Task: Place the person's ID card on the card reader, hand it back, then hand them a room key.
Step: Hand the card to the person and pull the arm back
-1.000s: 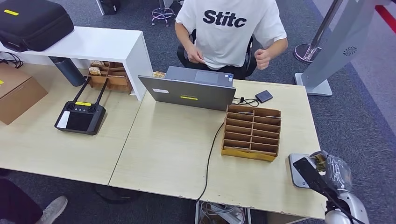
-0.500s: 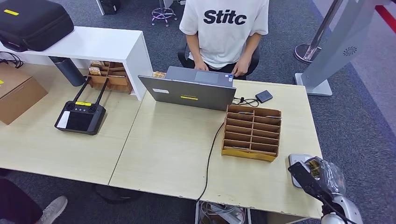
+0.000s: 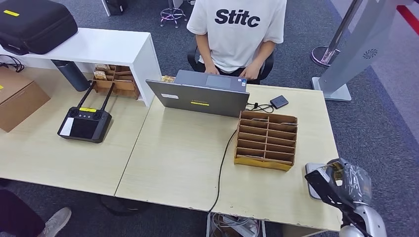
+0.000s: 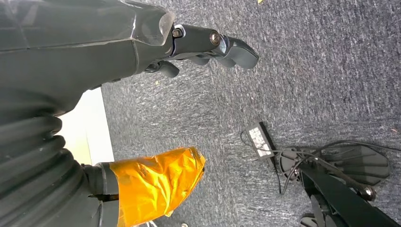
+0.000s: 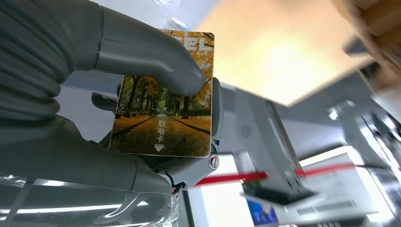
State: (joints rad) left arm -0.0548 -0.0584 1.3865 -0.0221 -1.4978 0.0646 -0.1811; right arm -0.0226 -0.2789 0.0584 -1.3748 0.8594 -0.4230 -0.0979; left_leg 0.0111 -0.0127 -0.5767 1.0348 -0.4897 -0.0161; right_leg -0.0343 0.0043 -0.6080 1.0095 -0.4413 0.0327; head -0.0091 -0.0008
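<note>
1. Right then, I had the right hand (image 3: 346,180) low at the near right corner of the table (image 3: 188,158), fingers closed around a card with the thumb (image 5: 156,64) pressed across its face.
2. From the right wrist view the card (image 5: 165,118) carried an autumn avenue picture and a small arrow, so I judged it to be the room key and not the ID, which would put me on the last hand-over.
3. Its long axis ran across the line of the fingers, printed face toward the wrist camera and arrow end toward the palm.
4. Just under that hand in the head view lay a pale flat device (image 3: 312,174) on the table edge, likely the card reader, though the hand covered too much for me to be sure.
5. The person (image 3: 237,34) sat at the far side behind the laptop (image 3: 200,101), hands in the lap, well apart from the card, with the wooden organiser (image 3: 267,140) standing between us.
6. So the coming reach had to go forward and to the left, over or round that organiser.
7. My left hand (image 4: 208,45) hung toward the carpet, fingers loosely apart and holding nothing; the right was plainly the nearer one.
</note>
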